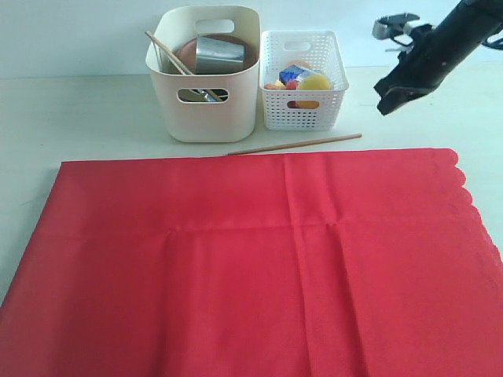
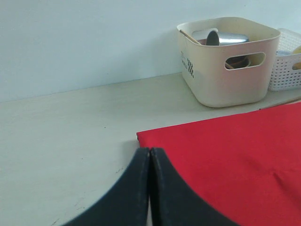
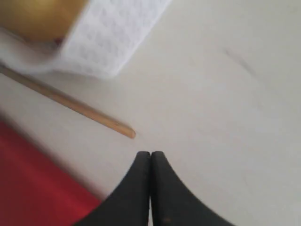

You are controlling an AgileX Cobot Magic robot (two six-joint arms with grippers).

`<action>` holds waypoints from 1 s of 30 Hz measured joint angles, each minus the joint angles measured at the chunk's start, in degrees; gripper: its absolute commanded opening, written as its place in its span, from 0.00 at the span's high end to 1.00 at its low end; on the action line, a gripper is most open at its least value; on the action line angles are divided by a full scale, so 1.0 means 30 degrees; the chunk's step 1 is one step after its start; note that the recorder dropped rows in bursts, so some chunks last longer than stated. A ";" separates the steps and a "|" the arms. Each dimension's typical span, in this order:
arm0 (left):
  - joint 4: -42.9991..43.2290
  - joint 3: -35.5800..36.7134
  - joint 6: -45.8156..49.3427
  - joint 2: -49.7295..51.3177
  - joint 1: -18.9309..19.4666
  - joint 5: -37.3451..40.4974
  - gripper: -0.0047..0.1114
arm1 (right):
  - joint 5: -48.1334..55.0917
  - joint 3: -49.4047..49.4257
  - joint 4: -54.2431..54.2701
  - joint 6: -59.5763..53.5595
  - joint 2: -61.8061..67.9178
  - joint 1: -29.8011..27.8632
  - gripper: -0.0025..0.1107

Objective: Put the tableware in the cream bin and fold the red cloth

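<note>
Pale tabletop (image 1: 78, 110) holds the cream bin (image 1: 206, 118) at upper centre, loaded with tableware. One chopstick (image 1: 295, 144) lies outside it, just above the flat red cloth (image 1: 236, 267). Right gripper (image 1: 385, 104) hovers upper right, fingers closed and empty, probably bound for that chopstick; left gripper (image 2: 149, 150) fingers closed too.

Pale table (image 1: 78, 118) bears red cloth (image 1: 236, 259), cream bin (image 1: 206, 119), white basket (image 1: 302, 118) (side by side), one chopstick (image 1: 295, 144).
</note>
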 measured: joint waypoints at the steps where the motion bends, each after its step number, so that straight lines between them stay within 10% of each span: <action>1: 0.0000 0.0000 0.0000 0.0000 0.0000 0.0000 0.94 | 0.0090 0.0000 0.0290 -0.0172 -0.0431 0.0000 0.98; 9: 0.0000 0.0000 0.0000 0.0000 0.0000 0.0000 0.94 | 0.1706 -0.0038 0.3017 -0.3611 -0.0769 0.1149 0.95; 15: 0.0000 0.0000 0.0000 0.0000 0.0000 0.0000 0.94 | 0.1318 -0.0038 0.0562 -0.3304 -0.0046 0.2736 0.52; 30: 0.0000 0.0000 0.0000 0.0000 0.0000 0.0000 0.94 | 0.0262 -0.0038 0.0409 -0.3210 0.0949 0.4308 0.49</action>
